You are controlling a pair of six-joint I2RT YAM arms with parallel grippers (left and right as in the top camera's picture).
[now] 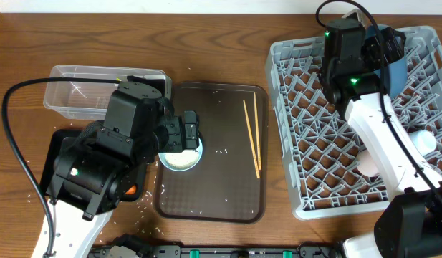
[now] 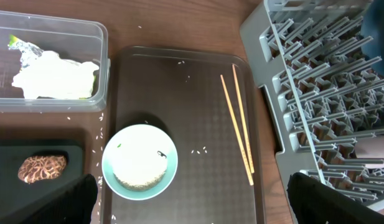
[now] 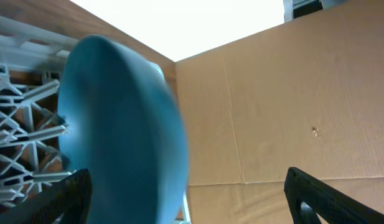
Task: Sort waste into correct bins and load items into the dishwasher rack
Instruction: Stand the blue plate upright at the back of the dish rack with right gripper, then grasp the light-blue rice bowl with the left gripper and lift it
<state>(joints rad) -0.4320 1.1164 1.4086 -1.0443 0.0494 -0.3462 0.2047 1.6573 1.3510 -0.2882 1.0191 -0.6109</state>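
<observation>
Small light blue round bowl [image 2: 139,163]: stands upright at the left of the large dark brown flat serving tray [image 2: 192,93], carrying a mound of white rice [image 2: 139,175]. Left hand [image 2: 190,186]: hangs directly above, fingers spread wide, holding nothing.

1. Lower over the rim, one finger inside the wall and one outside; avoid pressing into the rice.
2. Close firmly; smooth wall, likely slippery.
3. Lift level and carry to the shallow black rectangular tray [image 2: 73,155] beside the small brown food lump [image 2: 41,168]. Probably the food bin, with the clear plastic rectangular tub [image 2: 104,62] taking only crumpled wrappers [image 2: 51,74].
4. Tip slowly; keep off the two thin wooden chopsticks [image 2: 241,124].

Right hand [image 3: 185,186]: poised at the large grey plastic pegged rack [image 1: 278,129], fingers wide apart by the large dark blue bowl-like plate [image 3: 117,124] standing on edge; no grip apparent.
</observation>
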